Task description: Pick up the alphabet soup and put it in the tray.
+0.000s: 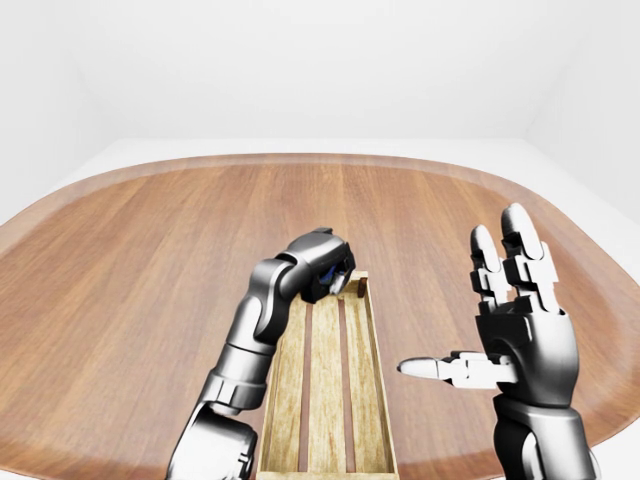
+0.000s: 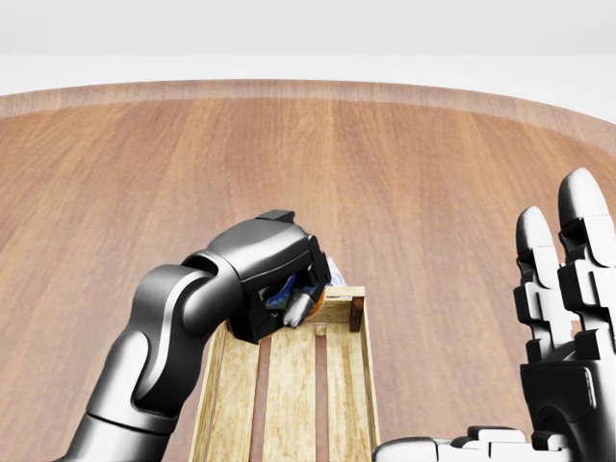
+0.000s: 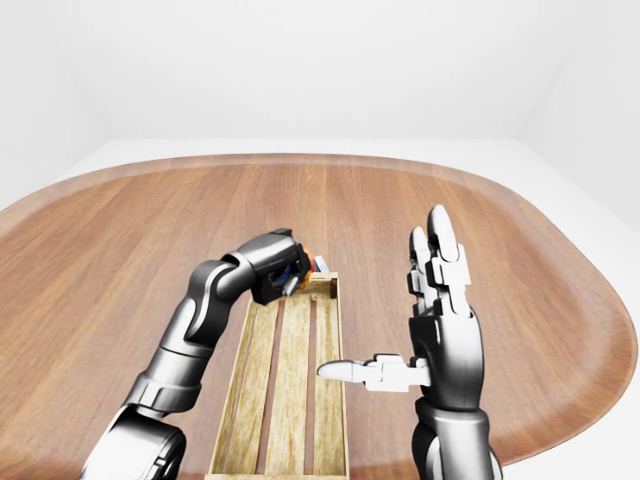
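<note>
- left hand (image 2: pixel 279 284) fingers wrapped round the soup can (image 2: pixel 289 295), low over the tray's (image 2: pixel 289 385) top end
- can mostly hidden, maybe touching the slats
- right hand (image 1: pixel 520 335) fingers spread wide

Soup can over the tray's top end, in your left hand.
Your blue-and-orange alphabet soup can (image 2: pixel 286 293), mostly hidden, sits clasped at the top end of the long slatted wooden tray (image 2: pixel 289 385).
</note>
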Motion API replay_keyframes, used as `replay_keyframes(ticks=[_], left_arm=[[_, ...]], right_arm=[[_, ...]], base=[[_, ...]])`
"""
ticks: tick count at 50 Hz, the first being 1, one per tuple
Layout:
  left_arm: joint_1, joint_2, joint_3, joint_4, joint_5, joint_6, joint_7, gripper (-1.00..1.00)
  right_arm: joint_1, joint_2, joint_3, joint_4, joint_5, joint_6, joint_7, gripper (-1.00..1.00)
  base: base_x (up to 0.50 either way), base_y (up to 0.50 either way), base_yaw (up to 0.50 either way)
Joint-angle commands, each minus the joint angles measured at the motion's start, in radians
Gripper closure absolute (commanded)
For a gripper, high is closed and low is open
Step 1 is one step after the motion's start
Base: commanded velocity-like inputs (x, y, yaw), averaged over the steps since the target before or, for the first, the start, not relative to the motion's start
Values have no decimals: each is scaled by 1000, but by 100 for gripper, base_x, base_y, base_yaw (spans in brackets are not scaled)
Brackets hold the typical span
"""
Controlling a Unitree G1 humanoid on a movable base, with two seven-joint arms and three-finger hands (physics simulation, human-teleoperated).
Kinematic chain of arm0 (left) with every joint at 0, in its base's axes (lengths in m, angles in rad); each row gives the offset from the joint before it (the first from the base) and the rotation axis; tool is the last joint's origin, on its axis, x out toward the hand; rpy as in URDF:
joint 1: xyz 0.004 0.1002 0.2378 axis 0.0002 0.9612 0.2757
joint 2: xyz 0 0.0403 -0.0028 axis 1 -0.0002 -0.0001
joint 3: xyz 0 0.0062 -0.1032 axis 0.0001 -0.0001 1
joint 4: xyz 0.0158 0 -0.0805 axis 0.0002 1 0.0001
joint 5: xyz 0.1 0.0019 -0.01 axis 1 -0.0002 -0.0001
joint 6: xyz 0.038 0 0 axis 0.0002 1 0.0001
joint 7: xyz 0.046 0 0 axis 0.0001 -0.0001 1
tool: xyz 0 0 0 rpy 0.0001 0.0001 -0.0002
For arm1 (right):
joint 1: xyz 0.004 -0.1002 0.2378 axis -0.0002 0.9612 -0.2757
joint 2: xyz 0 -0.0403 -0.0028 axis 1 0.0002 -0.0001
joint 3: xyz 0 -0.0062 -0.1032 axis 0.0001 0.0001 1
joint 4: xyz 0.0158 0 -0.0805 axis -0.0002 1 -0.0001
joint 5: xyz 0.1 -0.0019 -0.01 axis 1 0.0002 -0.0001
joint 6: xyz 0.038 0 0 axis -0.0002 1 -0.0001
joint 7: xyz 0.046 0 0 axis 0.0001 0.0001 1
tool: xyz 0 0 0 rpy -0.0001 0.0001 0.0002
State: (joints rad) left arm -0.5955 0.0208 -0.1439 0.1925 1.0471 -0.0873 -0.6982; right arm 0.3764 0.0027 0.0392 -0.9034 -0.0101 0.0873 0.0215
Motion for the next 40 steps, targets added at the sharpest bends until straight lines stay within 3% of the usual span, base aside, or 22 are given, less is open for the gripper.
replay_keyframes(ticks=[1, 7, 12, 27, 35, 40], left_arm=[[-17, -19, -11, 186, 18, 0, 0, 92], [-17, -34, -25, 218, 24, 0, 0, 92], [46, -47, -50, 177, 40, 0, 0, 92], [42, -55, -66, 289, 135, 0, 0, 91], [32, -33, -66, 361, 214, 0, 0, 91], [15, -47, -60, 397, 226, 0, 0, 89]], right_arm=[[-1, 1, -5, -3, 2, 0, 2, -96], [2, 5, -18, -6, 8, 0, 9, -96], [0, 7, -21, -2, 9, 0, 14, -97], [-7, 10, -21, 6, 8, 0, 15, -96], [-1, 11, -24, 0, 12, 0, 16, -97], [-2, 10, -21, 1, 10, 0, 14, -96]], base=[[0, 0, 0], [0, 0, 0], [0, 0, 0], [0, 0, 0], [0, 0, 0], [0, 0, 0]])
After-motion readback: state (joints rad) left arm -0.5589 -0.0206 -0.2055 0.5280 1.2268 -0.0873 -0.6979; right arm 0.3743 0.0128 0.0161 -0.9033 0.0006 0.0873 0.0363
